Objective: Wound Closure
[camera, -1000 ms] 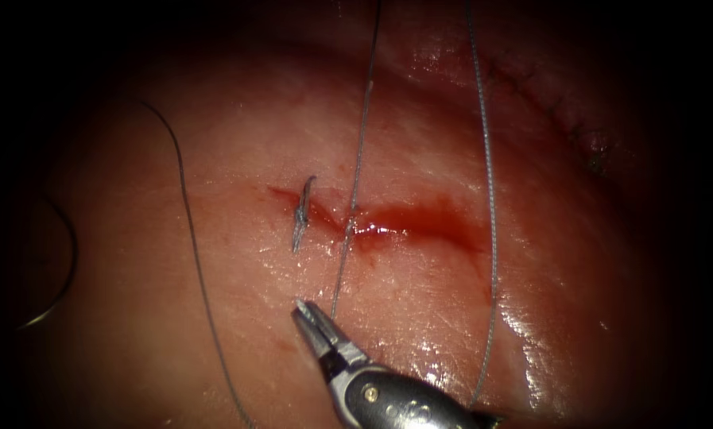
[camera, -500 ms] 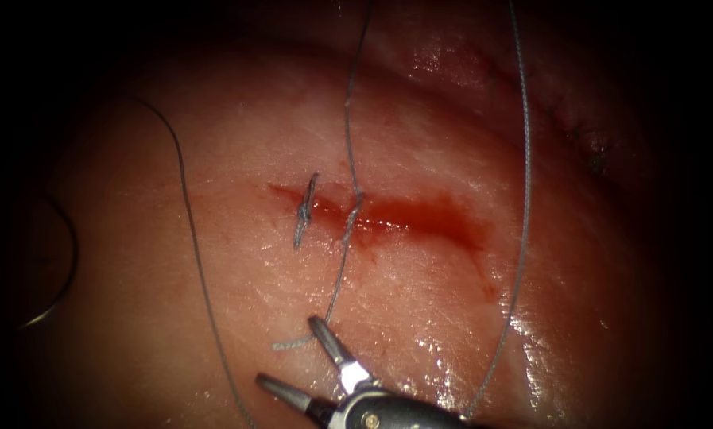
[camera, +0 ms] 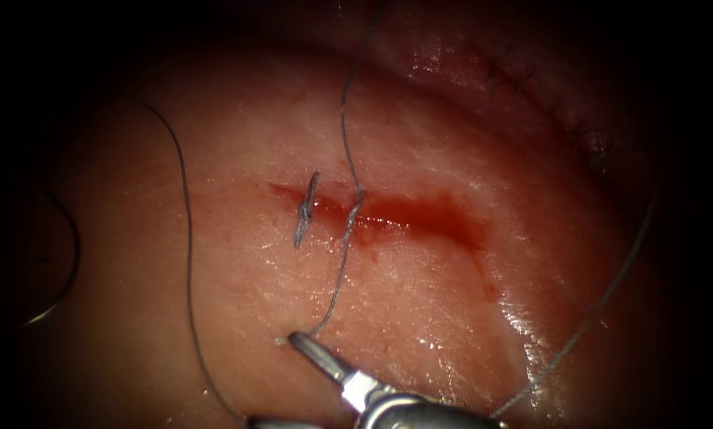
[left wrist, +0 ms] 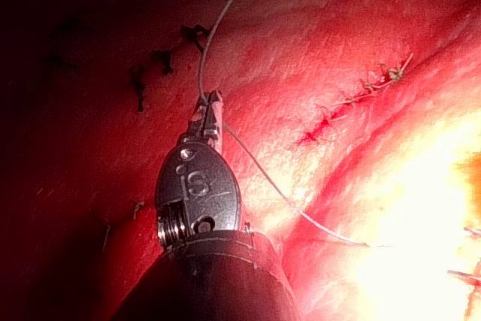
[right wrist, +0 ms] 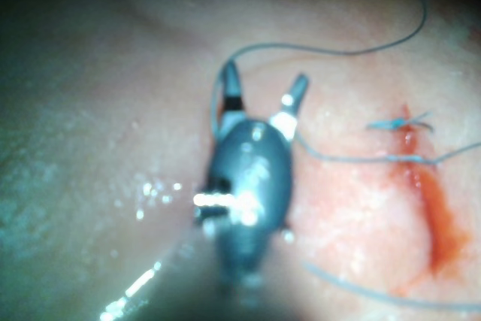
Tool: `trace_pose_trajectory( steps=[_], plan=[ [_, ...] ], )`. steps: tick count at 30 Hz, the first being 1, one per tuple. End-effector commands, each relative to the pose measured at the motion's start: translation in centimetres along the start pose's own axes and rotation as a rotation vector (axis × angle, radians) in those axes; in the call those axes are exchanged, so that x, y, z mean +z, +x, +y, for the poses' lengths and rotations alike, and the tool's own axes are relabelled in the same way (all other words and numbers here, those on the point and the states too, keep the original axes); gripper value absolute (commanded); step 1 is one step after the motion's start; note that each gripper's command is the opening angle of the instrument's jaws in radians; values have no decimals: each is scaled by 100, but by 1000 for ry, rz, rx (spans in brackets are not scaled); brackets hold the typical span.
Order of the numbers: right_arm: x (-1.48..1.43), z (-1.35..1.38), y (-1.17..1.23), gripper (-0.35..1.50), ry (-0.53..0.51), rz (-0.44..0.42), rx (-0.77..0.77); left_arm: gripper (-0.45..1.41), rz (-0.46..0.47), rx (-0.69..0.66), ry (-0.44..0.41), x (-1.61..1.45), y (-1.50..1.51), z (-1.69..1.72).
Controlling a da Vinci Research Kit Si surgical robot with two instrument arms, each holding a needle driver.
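Right tool [camera: 280, 380] sits below the cut [camera: 388, 214], jaws spread, gripping nothing; thread [camera: 342, 262] ends beside its upper jaw. Left tool [left wrist: 210, 108] is clamped on thread. Needle [camera: 58, 262] lies far left of the cut, outside the tissue [camera: 237, 143]. Risk: that loose thread could slacken the stitch.

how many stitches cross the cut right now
2. A knotted stitch with trimmed ends sits near the cut's left end. A second stitch crosses just right of it, its thread running down to the right end effector. More may be hidden.
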Motion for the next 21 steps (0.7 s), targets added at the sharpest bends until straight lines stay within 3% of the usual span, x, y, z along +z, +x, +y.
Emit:
trace_pose_trajectory(
  steps=[1, 2, 3, 8, 9, 11, 14, 19, 21],
  plan=[
    [20, 24, 2, 108, -9, 15, -11, -45, 5, -3, -2, 5, 0, 6],
    [25, 34, 3, 106, -10, 17, -13, -45, 7, -5, -5, 3, 4, 13],
    [39, 65, -6, 105, -35, 17, -15, -45, 11, -10, -16, -3, 20, 36],
    [55, 106, -26, 103, -75, -2, -38, -45, 17, -10, -34, -17, 39, 73],
    [54, 110, -35, 111, -61, -33, -44, -45, 18, -4, -39, -22, 44, 82],
    [49, 104, -40, 120, -46, -59, -51, -45, 21, 7, -47, -26, 48, 87],
    [40, 94, -40, 113, -30, -64, -56, -45, 23, 6, -51, -30, 50, 90],
    [36, 88, -17, 115, -51, -26, -37, -45, 28, 11, -64, -39, 57, 110],
    [40, 89, -7, 130, -78, -2, -15, -45, 28, 15, -74, -46, 59, 122]
  ],
)
